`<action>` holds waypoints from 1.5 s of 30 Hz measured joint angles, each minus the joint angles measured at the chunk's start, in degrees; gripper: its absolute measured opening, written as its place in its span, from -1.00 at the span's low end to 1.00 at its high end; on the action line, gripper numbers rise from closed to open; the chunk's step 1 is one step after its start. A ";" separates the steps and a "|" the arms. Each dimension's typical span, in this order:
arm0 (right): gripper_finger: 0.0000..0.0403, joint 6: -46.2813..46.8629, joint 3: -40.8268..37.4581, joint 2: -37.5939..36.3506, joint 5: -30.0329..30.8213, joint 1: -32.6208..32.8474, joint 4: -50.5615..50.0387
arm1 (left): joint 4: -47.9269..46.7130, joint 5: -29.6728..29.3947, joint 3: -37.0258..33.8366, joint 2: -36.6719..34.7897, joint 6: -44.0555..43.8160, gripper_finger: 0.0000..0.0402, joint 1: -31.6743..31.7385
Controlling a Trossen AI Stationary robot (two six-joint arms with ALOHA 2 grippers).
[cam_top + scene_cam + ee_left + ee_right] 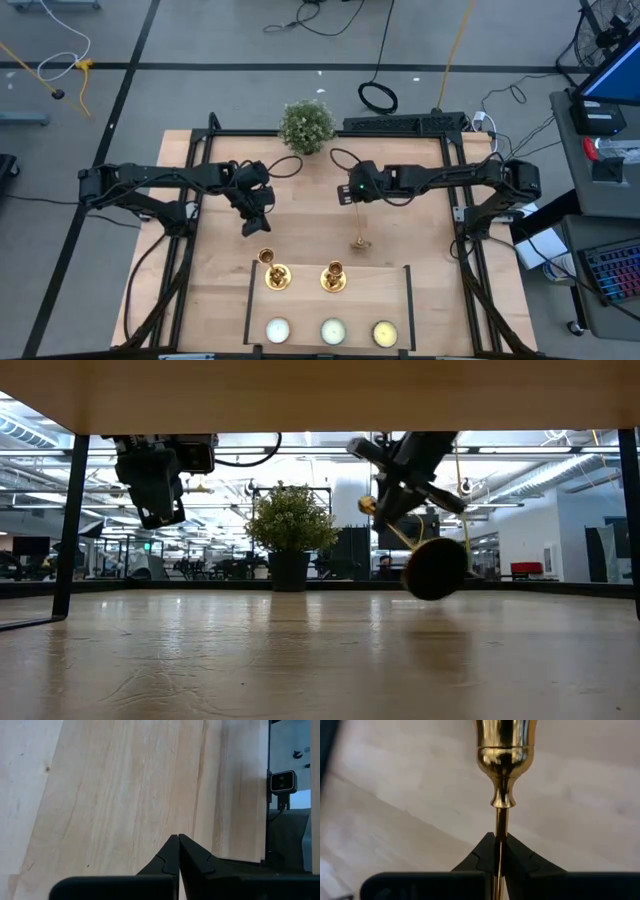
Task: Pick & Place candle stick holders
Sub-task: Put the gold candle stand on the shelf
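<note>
Carrying: the right claw [352,192] hauls a brass candlestick [359,240] over the middle of the bench, pinched shut on its thin stem just under the cup.
Bench: pale wood [300,300] inside a black frame, both dark arms reaching in from the sides.
Plant: a bushy potted green [306,125] sits at the far edge of the bench, between the arms.
Shelf: a raised board on black legs stands at the near edge of the bench; two more candlesticks, one [275,274] and the other [333,276], stand upright side by side on it, with three round tealights [331,331] in a row nearer the edge.
Left arm: the left claw [252,224] hangs over bare wood left of centre, fingers pressed together on nothing.
Carried candlestick: off the bench and tilted, its round foot swinging lower than the claw in the low view [434,568], just beyond the shelf's free right-hand space.
Step in hand: likely the transport leg, third piece of three.
Next move: probably bring the foot level over the bare wood in front of the plant, lower until it seats flat, then let go.
</note>
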 joint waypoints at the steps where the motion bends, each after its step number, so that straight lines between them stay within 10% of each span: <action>1: -0.95 -0.58 0.00 0.00 0.89 -0.06 1.37 | 0.00 0.00 0.00 0.00 -0.06 -0.98 0.00; 18: -0.95 -16.17 10.39 0.02 6.11 -0.79 8.48 | 5.59 -8.40 -0.02 0.00 -2.87 -0.94 4.63; 45: -0.95 -21.72 16.50 0.02 3.87 1.02 32.01 | 38.59 -2.04 -0.02 -16.13 -19.72 -0.79 10.38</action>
